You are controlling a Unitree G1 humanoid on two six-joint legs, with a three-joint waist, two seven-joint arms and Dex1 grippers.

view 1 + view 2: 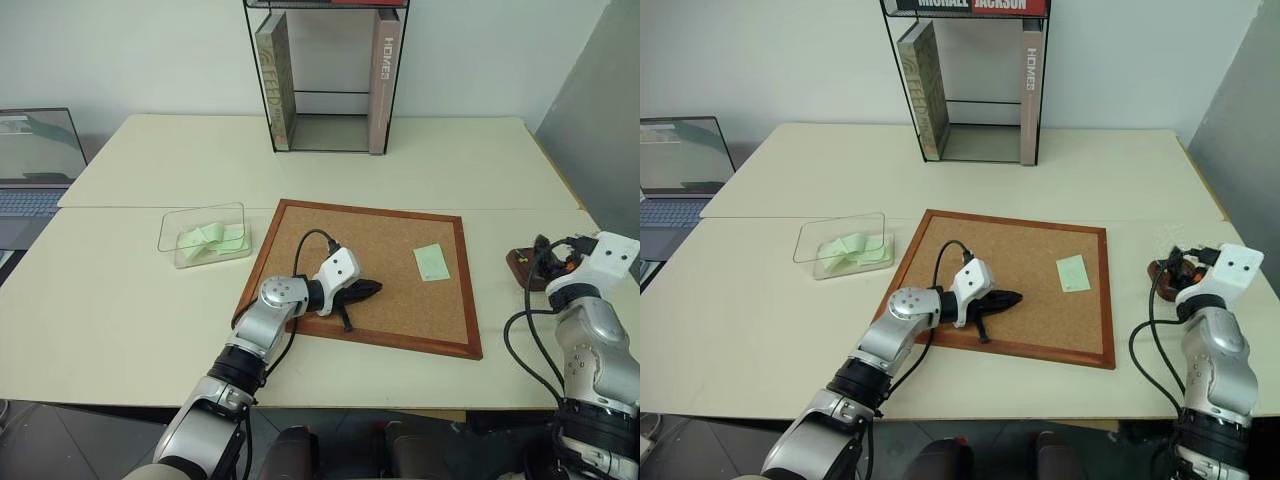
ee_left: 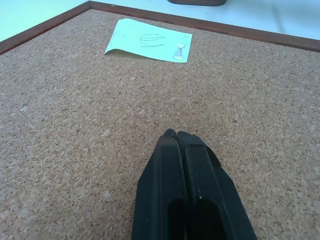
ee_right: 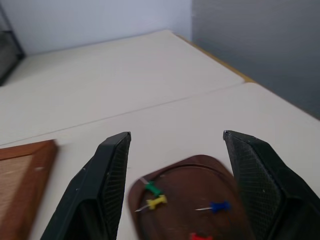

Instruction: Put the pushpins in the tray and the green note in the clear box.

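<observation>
The corkboard (image 1: pixel 370 275) lies on the table (image 1: pixel 130 320), its long sides running across the robot's front, turned a little askew. On the board's right part lies the green note (image 1: pixel 431 262), flat, its long axis running from the board's near edge toward its far edge; in the left wrist view a white pin (image 2: pixel 178 51) stands in one corner and a pen scribble shows, too loose to read.

The left pincer (image 1: pixel 364 290) rests over the board's middle, fingers pressed together with nothing between them, pointing toward the note.

Off the board's right edge sits the tray (image 3: pixel 200 172), a dark reddish-brown dish. In it lie the pushpins: a green one (image 3: pixel 151 187), a yellow one (image 3: pixel 156 202) just beside it, a blue one (image 3: pixel 216 206) and a red one (image 3: pixel 199 236), their points aimed in various directions. The right pincer (image 3: pixel 177 142) hangs above the tray, fingers spread wide and empty.

Left of the board stands the clear box (image 1: pixel 205 236), holding folded green slips (image 1: pixel 212 239). Beyond the board's far edge is a black wire book stand (image 1: pixel 325 75); one upright spine reads "HOMES" (image 1: pixel 1029 60).
</observation>
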